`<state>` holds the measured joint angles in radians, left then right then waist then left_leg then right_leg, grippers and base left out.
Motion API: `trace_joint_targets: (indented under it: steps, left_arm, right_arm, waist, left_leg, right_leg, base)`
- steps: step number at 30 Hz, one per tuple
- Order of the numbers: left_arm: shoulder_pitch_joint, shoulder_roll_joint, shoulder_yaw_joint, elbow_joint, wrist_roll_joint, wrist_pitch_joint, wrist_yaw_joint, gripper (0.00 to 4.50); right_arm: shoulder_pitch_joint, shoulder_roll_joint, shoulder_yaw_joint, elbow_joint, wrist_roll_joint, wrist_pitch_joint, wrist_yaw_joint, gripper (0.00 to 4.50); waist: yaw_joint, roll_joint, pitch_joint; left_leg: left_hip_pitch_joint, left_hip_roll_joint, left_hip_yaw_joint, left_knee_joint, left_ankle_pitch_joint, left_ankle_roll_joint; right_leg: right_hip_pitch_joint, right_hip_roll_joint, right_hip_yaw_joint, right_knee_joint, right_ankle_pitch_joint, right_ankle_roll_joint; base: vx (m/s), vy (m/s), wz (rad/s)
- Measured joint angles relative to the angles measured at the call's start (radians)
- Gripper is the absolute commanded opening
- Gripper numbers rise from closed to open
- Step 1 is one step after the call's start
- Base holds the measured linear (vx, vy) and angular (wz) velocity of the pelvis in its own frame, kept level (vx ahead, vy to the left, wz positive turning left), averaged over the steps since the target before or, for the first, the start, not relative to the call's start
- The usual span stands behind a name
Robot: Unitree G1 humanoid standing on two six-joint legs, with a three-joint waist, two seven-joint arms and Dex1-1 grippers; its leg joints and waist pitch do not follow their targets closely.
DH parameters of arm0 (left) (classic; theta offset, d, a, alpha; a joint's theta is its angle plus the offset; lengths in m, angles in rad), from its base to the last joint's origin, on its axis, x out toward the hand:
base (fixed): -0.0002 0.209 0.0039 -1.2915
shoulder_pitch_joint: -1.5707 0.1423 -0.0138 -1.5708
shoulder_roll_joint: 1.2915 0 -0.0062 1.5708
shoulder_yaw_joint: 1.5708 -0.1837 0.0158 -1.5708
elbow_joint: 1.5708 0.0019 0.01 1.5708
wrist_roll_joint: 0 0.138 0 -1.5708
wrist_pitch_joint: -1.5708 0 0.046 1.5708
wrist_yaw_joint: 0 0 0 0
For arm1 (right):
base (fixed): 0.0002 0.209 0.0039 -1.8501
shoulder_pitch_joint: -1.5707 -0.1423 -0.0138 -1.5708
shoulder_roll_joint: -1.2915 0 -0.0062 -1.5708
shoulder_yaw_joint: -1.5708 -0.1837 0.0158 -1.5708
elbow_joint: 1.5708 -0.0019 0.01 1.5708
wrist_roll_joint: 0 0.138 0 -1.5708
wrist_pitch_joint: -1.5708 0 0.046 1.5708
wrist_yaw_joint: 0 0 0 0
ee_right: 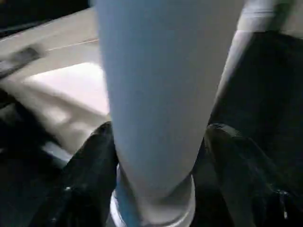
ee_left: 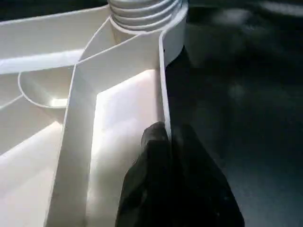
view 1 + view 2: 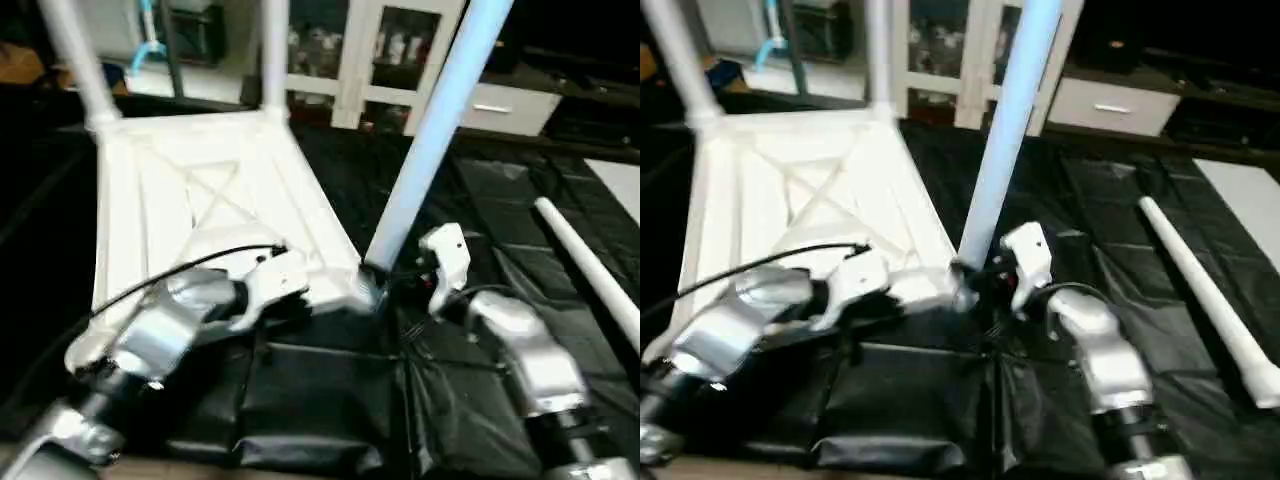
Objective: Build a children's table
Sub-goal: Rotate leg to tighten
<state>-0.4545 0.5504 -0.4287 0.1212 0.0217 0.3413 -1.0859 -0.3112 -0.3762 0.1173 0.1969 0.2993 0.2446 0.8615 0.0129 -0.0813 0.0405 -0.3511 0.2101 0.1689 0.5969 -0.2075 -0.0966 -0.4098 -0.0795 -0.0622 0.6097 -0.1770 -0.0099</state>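
— Table top [image 3: 190,200]: where is it lying?
— Upside down on the black cloth [image 3: 330,400], the left gripper [image 2: 165,137] pinching its rim wall.
— The right gripper [image 1: 156,142]?
— Its fingers are straddling the near leg [image 3: 430,130]; whether they are gripping, I cannot tell.

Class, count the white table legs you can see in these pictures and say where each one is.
4. Two stand in the far corners of the upturned top; one rises from the near corner by the right gripper; one lies loose on the black cover.
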Motion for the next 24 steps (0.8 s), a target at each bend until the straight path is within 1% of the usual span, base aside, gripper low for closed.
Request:
trace_joint_targets:
  steps: [2,3,4,6,9,10,11,12,15,16,17,20,21,24]
  left_arm:
    - [0.016,0.022,-0.002,-0.024,-0.026,-0.001,-0.057,0.00]
    - [0.020,0.033,-0.004,-0.031,-0.032,-0.001,-0.076,0.00]
    - [0.021,0.047,-0.004,-0.031,-0.042,-0.001,-0.098,0.00]
    - [0.023,0.062,-0.005,-0.032,-0.050,-0.001,-0.123,0.00]
    - [0.025,0.065,-0.006,-0.033,-0.055,-0.001,-0.140,0.00]
    - [0.026,0.064,-0.009,-0.035,-0.057,-0.001,-0.142,0.00]
    - [0.026,0.063,-0.010,-0.036,-0.058,-0.001,-0.143,0.00]
    - [0.026,0.063,-0.011,-0.037,-0.059,-0.002,-0.144,0.00]
    - [0.026,0.062,-0.011,-0.039,-0.060,-0.003,-0.148,0.00]
    - [0.028,0.062,-0.011,-0.041,-0.061,-0.002,-0.152,0.00]
    - [0.031,0.064,-0.011,-0.047,-0.062,-0.001,-0.154,0.00]
    - [0.033,0.068,-0.011,-0.054,-0.065,0.000,-0.164,0.00]
    - [0.033,0.068,-0.011,-0.055,-0.065,0.000,-0.166,0.00]
    - [0.033,0.067,-0.011,-0.054,-0.063,0.004,-0.162,0.00]
  right_arm:
    - [0.008,-0.096,0.016,-0.021,0.032,-0.004,0.165,3.16]
    - [0.013,-0.129,0.017,-0.034,0.047,-0.004,0.217,3.16]
    - [0.014,-0.152,0.018,-0.038,0.060,-0.003,0.265,3.16]
    - [0.017,-0.170,0.019,-0.037,0.067,-0.005,0.313,3.16]
    - [0.022,-0.172,0.034,-0.034,0.067,-0.013,0.359,3.16]
    - [0.022,-0.169,0.042,-0.031,0.067,-0.015,0.373,3.01]
    - [0.022,-0.164,0.045,-0.028,0.067,-0.016,0.381,3.01]
    - [0.021,-0.159,0.048,-0.025,0.067,-0.016,0.386,2.84]
    - [0.002,-0.140,0.054,-0.013,0.084,-0.009,0.396,2.74]
    - [-0.002,-0.141,0.054,-0.014,0.089,-0.005,0.407,2.58]
    - [-0.002,-0.141,0.054,-0.014,0.092,-0.001,0.414,2.58]
    - [-0.002,-0.143,0.054,-0.013,0.098,0.009,0.426,2.28]
    - [-0.002,-0.143,0.054,-0.012,0.097,0.009,0.426,2.28]
    - [-0.007,-0.141,0.054,0.013,0.090,-0.015,0.419,2.04]
  waist:
    - [0.014,0.001,0.001]
    - [0.018,0.001,0.001]
    - [0.019,0.000,0.000]
    - [0.018,0.000,0.000]
    - [0.019,0.001,0.000]
    - [0.019,0.001,0.000]
    - [0.019,0.001,0.000]
    - [0.019,0.001,0.000]
    - [0.019,0.000,0.000]
    - [0.021,-0.002,-0.001]
    - [0.022,-0.003,-0.002]
    - [0.023,-0.003,-0.002]
    - [0.023,-0.003,-0.002]
    - [0.023,-0.004,-0.002]
  left_leg:
    - [0.000,0.000,0.003,0.000,0.000,0.001]
    - [0.001,0.000,0.003,0.000,0.000,0.001]
    - [0.002,0.000,0.003,0.001,0.000,0.001]
    - [0.002,0.000,0.003,0.001,0.000,0.001]
    - [0.002,0.000,0.003,0.001,0.000,0.001]
    - [0.002,0.000,0.003,0.001,0.000,0.001]
    - [0.002,0.000,0.003,0.001,0.000,0.001]
    - [0.002,0.000,0.003,0.001,0.000,0.001]
    - [0.002,0.000,0.003,0.002,0.000,0.001]
    - [0.002,0.000,0.003,0.002,0.000,0.001]
    - [0.002,0.000,0.003,0.002,0.000,0.001]
    - [0.001,0.000,0.003,0.002,0.000,0.001]
    - [0.001,0.000,0.003,0.002,0.000,0.001]
    - [0.001,0.000,0.003,0.002,0.000,0.001]
  right_leg:
    - [0.001,-0.001,0.002,0.000,-0.001,0.000]
    - [0.001,-0.001,0.002,0.000,-0.001,0.000]
    - [0.002,-0.001,0.002,0.000,-0.001,0.000]
    - [0.003,-0.001,0.003,0.001,-0.001,0.000]
    - [0.004,-0.001,0.003,0.002,-0.001,0.000]
    - [0.004,-0.001,0.003,0.002,-0.001,0.000]
    - [0.004,-0.001,0.003,0.002,-0.001,0.000]
    - [0.004,-0.001,0.003,0.002,0.000,0.000]
    - [0.004,-0.001,0.004,0.002,0.000,0.000]
    - [0.004,-0.001,0.004,0.002,-0.001,0.000]
    - [0.004,-0.001,0.004,0.002,-0.001,0.001]
    - [0.004,-0.001,0.005,0.001,-0.002,0.001]
    - [0.004,-0.001,0.005,0.001,-0.002,0.001]
    - [0.004,-0.001,0.005,0.002,-0.002,0.001]
  base:
    - [0.000,0.000,0.00]
    - [0.000,0.000,0.00]
    - [0.000,0.000,0.00]
    - [0.000,0.000,0.00]
    - [0.000,0.000,0.00]
    - [0.000,0.000,0.00]
    - [0.000,0.000,0.00]
    - [0.000,0.000,0.00]
    - [0.000,0.000,0.00]
    - [0.000,0.000,0.00]
    - [0.000,0.000,0.00]
    - [0.000,0.000,0.00]
    - [0.000,0.000,0.00]
    - [0.000,0.000,0.00]
